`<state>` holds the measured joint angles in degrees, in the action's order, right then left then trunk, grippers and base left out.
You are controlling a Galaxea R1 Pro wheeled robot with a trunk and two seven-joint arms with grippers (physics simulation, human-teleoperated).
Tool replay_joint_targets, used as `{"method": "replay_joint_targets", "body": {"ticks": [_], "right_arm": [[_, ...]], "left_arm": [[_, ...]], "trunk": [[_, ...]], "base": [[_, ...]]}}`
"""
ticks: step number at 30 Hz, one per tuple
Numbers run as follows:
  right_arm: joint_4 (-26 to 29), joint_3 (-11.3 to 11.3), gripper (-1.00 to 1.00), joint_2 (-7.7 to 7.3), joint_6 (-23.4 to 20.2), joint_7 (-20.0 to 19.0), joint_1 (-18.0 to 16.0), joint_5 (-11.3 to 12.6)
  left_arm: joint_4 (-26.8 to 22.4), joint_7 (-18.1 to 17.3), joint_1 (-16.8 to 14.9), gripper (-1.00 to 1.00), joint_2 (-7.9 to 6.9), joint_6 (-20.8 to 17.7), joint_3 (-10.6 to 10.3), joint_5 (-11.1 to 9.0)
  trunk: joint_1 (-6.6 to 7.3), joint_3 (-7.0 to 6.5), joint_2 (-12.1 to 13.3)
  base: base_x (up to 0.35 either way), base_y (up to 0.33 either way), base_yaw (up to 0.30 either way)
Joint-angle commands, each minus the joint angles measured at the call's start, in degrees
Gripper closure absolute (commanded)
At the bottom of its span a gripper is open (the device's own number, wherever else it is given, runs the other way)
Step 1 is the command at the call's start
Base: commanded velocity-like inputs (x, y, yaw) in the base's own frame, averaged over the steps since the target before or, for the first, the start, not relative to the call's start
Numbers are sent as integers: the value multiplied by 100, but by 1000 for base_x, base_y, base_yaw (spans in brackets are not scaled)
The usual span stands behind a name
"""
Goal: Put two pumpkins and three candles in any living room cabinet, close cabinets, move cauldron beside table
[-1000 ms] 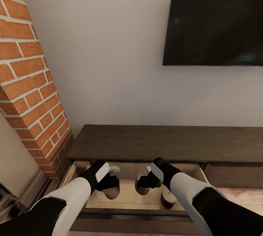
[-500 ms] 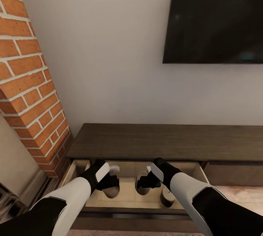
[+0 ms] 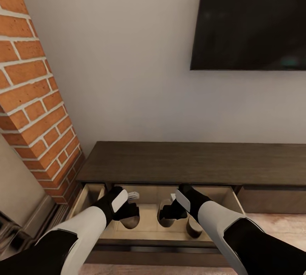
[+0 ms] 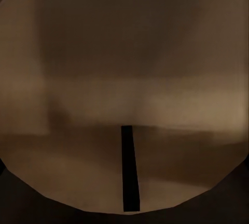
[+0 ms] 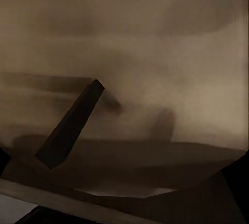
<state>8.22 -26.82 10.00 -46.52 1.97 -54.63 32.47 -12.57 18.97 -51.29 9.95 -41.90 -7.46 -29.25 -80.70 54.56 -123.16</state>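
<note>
we hold both arms down inside the open drawer of the cabinet (image 3: 170, 162). our left gripper (image 3: 128, 215) and right gripper (image 3: 168, 214) each sit over a candle (image 3: 129, 222); a 3rd candle (image 3: 194, 227) stands near. we cannot tell whether either grips. next we likely release, withdraw, and push the drawer shut.

Both my arms reach forward and down, side by side, white shells over the forearms and black sleeves nearer the elbows. My left black pincer (image 3: 127, 211) hangs from a wrist with a white plate on top, angled inward. My right black pincer (image 3: 170, 211) mirrors it, its wrist also white-plated and turned inward. The two pincers sit near each other but apart. I cannot tell how wide either one's jaws stand.
</note>
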Motion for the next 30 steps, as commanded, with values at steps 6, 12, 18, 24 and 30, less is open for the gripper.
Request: {"method": "replay_joint_targets", "body": {"ticks": [6,12,18,24,30], "right_arm": [[3,-33,100,0,447,15,-4,33],[-3,-34,100,0,549,21,-4,29],[-5,-34,100,0,556,23,-4,23],[-5,-34,100,0,556,23,-4,29],[-10,-34,100,0,556,23,-4,32]], "left_arm": [[-9,31,-1,100,5,-12,-45,-54],[-9,28,0,100,5,-3,-53,-53],[-9,28,-3,100,5,241,-54,-49],[61,-60,-2,100,5,546,-54,-47],[140,-303,-3,100,5,626,-54,-45]], "trunk": [[1,17,-2],[1,17,-2],[1,17,-2],[1,17,-2],[1,38,-2]], "base": [[0,0,0],[0,0,0],[0,0,0],[0,0,0],[0,0,62]]}}
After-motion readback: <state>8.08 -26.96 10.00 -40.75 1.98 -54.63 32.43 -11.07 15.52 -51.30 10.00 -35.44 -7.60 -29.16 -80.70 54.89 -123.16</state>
